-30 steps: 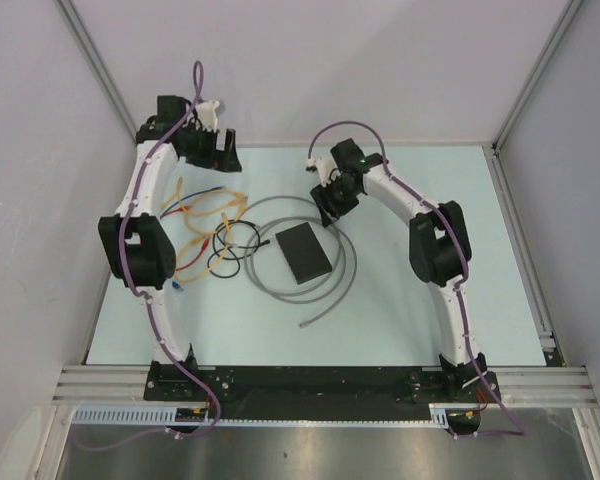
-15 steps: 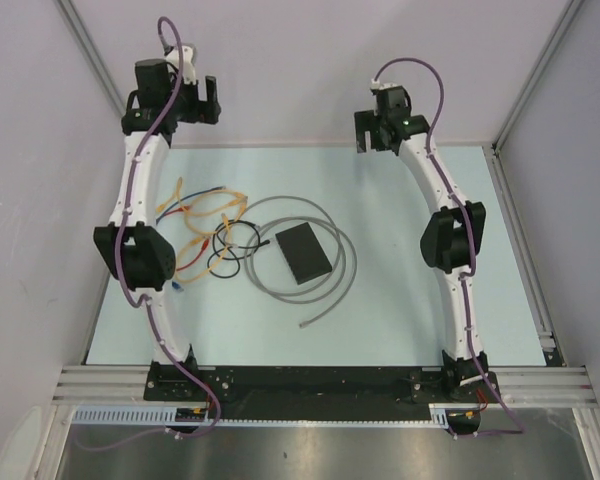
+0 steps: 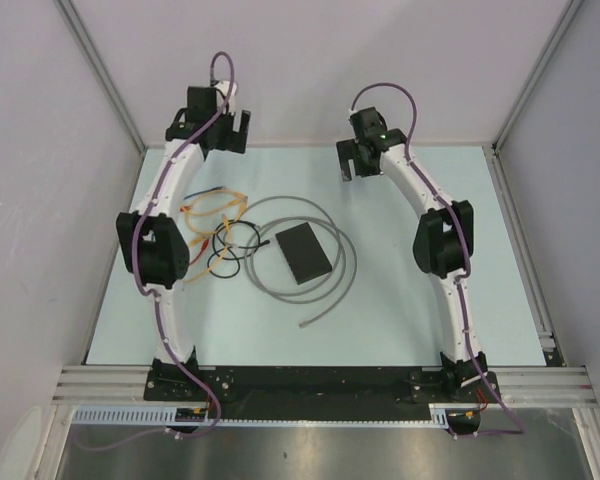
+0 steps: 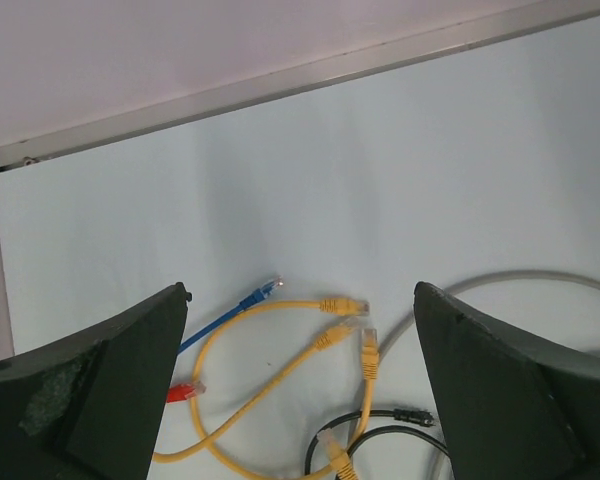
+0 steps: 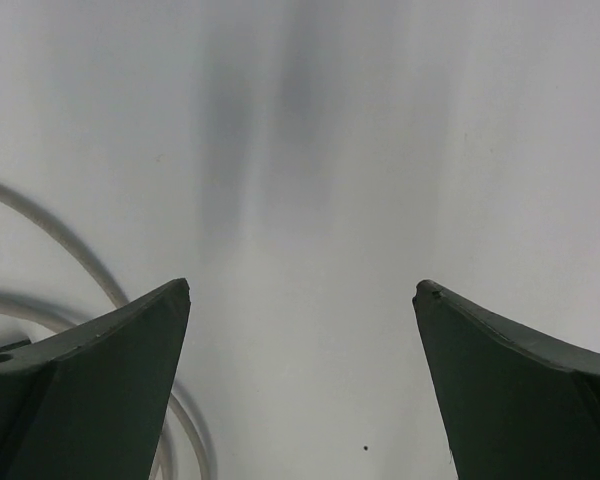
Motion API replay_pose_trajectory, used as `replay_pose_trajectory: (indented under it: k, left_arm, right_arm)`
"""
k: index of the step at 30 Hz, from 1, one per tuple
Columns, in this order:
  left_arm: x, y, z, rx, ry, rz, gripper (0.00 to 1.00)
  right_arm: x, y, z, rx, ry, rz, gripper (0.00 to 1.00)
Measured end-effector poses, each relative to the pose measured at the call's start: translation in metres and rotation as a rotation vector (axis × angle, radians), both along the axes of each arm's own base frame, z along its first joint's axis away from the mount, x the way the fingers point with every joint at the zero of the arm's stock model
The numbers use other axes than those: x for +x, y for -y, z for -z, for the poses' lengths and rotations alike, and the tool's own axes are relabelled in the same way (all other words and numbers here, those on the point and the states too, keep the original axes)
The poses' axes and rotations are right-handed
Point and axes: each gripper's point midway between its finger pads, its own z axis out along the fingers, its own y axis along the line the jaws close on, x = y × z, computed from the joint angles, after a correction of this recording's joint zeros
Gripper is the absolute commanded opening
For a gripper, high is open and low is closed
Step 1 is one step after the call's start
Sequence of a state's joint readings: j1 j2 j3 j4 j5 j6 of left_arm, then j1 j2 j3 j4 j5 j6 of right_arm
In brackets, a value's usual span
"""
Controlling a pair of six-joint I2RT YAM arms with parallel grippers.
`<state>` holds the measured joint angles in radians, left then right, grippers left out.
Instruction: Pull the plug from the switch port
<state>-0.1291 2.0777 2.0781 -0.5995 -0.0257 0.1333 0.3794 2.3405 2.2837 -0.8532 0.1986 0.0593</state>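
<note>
The switch (image 3: pixel 302 252) is a flat matte-black box lying mid-table inside a loop of grey cable (image 3: pixel 332 222). I cannot make out its ports or a plug in them from the top view. My left gripper (image 3: pixel 232 138) hangs open at the back left, over the bundle of patch cables (image 3: pixel 212 225). Its wrist view shows the open gripper (image 4: pixel 300 290) above yellow cables (image 4: pixel 280 352). My right gripper (image 3: pixel 348 165) is open at the back, beyond the switch. Its wrist view shows the open gripper (image 5: pixel 302 285) above bare table, with grey cable (image 5: pixel 70 248) at the left.
A blue plug (image 4: pixel 261 292), a red plug (image 4: pixel 186 391) and a black cable (image 4: pixel 380 420) lie among the yellow ones. The grey cable's loose end (image 3: pixel 304 324) lies in front of the switch. The back wall rail (image 4: pixel 310 75) runs close behind the grippers.
The right gripper rose from beside the switch to the back wall, then came down and left again. The left gripper swung up and left, then back right. Switch and cables have not moved.
</note>
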Motion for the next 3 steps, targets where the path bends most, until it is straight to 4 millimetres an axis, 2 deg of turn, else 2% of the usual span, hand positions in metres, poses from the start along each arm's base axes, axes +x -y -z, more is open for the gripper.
replay_pose_trajectory:
  k: [3]
  left_arm:
    - [-0.0003, 0.0074, 0.0032, 0.007, -0.005, 0.016, 1.00]
  right_arm:
    - [0.0031, 0.0086, -0.0007, -0.004, 0.004, 0.015, 1.00]
